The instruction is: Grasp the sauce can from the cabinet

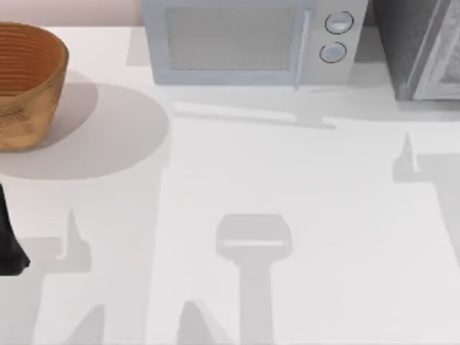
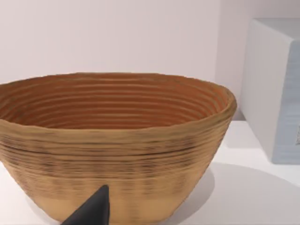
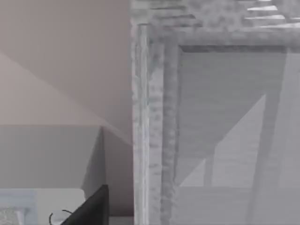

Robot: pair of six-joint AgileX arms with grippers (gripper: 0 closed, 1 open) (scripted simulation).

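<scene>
Up at the table's far right corner stands the cabinet (image 1: pixel 402 50), a dark grey speckled box with a paler framed panel along its right side. The right wrist view looks closely at this unit (image 3: pixel 154 117): a speckled vertical frame post with a smooth grey panel beyond it. The sauce can cannot be made out, so its place stays unknown.

One dark fingertip (image 3: pixel 96 208) of the right arm pokes into the right wrist view, close before the cabinet frame; whether that pincer is apart or together cannot be told.

Beside the cabinet, at the table's far middle, sits the light grey microwave (image 1: pixel 244 43), two round knobs stacked at its right end. The white table (image 1: pixel 287 187) carries shadows of both arms.

At the far left stands the woven brown basket (image 1: pixel 25 83), partly cut by the picture's edge. The left wrist view faces it straight on (image 2: pixel 112 140), ribbed and bowl-shaped, with the microwave's pale side (image 2: pixel 274 89) beyond.

Low at the left edge a dark piece of the left arm (image 1: pixel 8 248) shows. A single dark fingertip (image 2: pixel 91 211) sits before the basket wall; the left pincer's state cannot be told either.
</scene>
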